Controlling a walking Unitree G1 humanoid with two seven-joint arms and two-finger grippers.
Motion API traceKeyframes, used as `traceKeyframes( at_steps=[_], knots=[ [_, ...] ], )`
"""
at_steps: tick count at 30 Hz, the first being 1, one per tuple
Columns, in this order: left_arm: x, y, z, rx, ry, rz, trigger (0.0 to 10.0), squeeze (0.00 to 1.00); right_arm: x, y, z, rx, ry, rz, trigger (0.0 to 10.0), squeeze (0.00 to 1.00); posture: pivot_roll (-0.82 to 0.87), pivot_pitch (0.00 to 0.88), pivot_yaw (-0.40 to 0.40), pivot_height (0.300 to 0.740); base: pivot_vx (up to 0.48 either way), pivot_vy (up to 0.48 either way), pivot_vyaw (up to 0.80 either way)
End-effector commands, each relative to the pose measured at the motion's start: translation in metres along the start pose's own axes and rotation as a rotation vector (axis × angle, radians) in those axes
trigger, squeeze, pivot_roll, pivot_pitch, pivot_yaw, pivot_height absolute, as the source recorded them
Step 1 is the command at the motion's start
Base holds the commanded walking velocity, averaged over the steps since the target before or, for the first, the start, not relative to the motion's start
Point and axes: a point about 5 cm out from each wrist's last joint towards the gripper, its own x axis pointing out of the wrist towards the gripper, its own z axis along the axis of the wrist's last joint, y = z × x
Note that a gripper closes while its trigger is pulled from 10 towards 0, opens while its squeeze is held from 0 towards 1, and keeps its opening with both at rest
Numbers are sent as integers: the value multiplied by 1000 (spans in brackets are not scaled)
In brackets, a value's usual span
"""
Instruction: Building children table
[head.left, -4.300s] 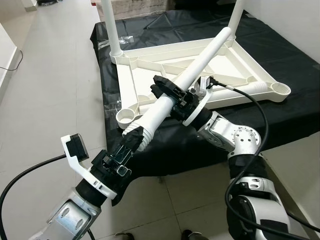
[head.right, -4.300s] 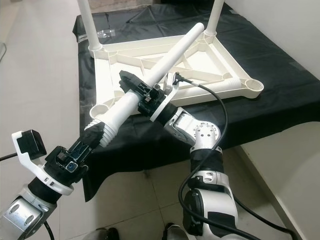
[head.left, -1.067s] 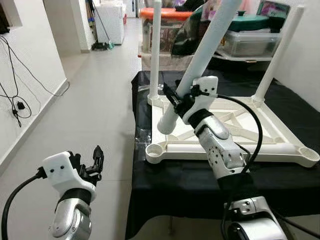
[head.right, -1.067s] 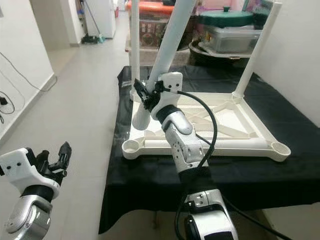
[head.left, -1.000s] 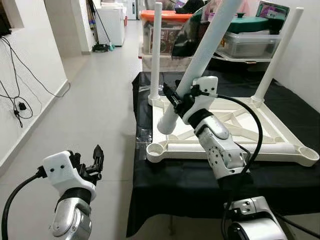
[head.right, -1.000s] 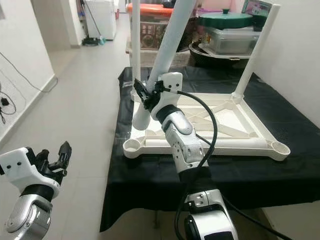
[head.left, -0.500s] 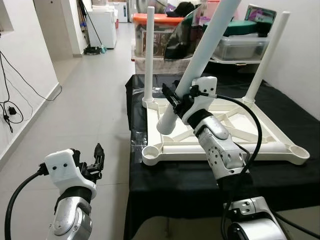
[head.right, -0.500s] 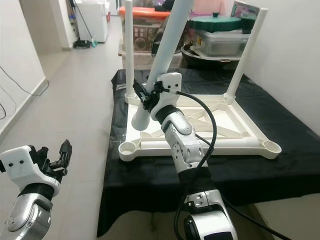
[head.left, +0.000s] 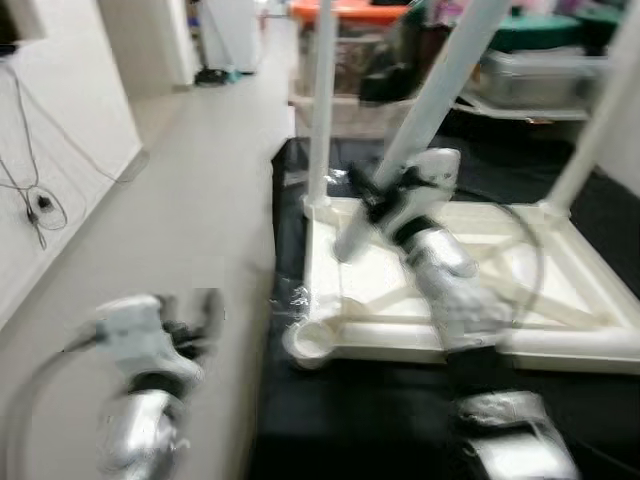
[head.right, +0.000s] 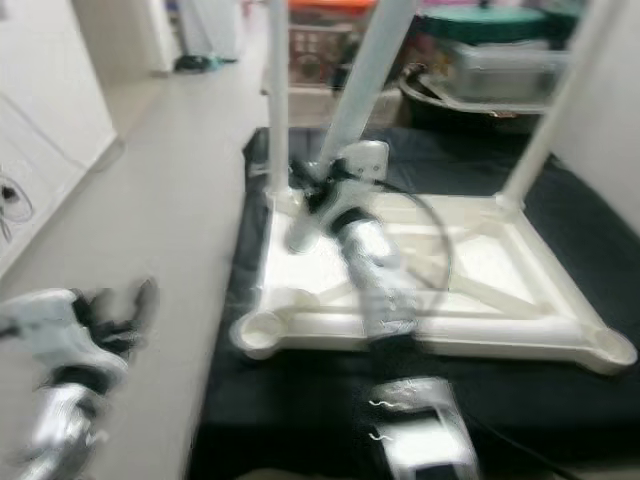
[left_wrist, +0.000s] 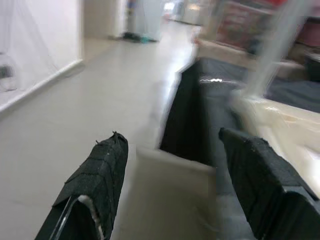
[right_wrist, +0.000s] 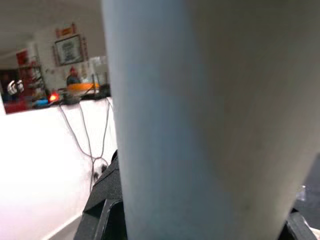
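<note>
A white child's table top (head.left: 520, 330) lies upside down on a black-covered surface. Two white legs stand in its far corners, one on the left (head.left: 322, 100) and one on the right (head.left: 600, 130). My right gripper (head.left: 368, 195) is shut on a third white leg (head.left: 440, 90), held steeply tilted above the frame's left side. In the right wrist view this leg (right_wrist: 200, 120) stands between the black fingers (right_wrist: 105, 200). The near left corner socket (head.left: 308, 340) has no leg in it. My left gripper (left_wrist: 175, 190) hangs open over the floor, left of the table, holding nothing.
The black cloth (head.left: 380, 420) drapes over the surface's front and left edges. Storage bins and boxes (head.left: 540, 60) crowd the space behind it. A pale tiled floor (head.left: 200, 170) runs along the left, with a white wall and cables (head.left: 35, 190) beyond.
Since the oldest frames my left gripper has let go of the leg's ribbed end, and the right gripper has raised the leg steeply. The camera has just shifted and the picture is blurred.
</note>
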Motion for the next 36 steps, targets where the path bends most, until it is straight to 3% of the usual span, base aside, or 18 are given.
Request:
traceKeyframes(
  at_steps=[1,11,16,24,28,29,36],
  knots=[
    [-1,-6,-3,-5,18,-20,10000,0,-9,-21,6,-23,-19,-74,10000,0,-17,27,-46,740,0,0,0],
    [-3,-6,-5,-7,21,-14,10000,0,-8,-19,7,-7,-20,-43,10000,0,-18,32,-49,740,0,0,0],
    [-5,-9,-8,-5,35,-23,10000,0,-2,-19,8,-41,-2,6,10000,0,-26,43,-52,740,0,0,0],
    [-10,-15,-12,-20,58,-53,10000,0,2,-22,7,-42,10,11,10000,0,-28,61,-51,740,0,0,675],
    [-17,-23,-16,-17,74,-92,10000,0,10,-27,7,1,22,2,10000,0,-29,82,-59,740,0,0,0],
    [-25,-29,-19,-24,93,-116,10000,0,19,-34,13,12,21,9,10000,0,-47,104,-62,740,0,0,0],
    [-33,-29,-20,-12,104,-127,10000,0,27,-35,22,8,-5,53,10000,0,-71,121,-45,740,0,0,0]
  ],
)
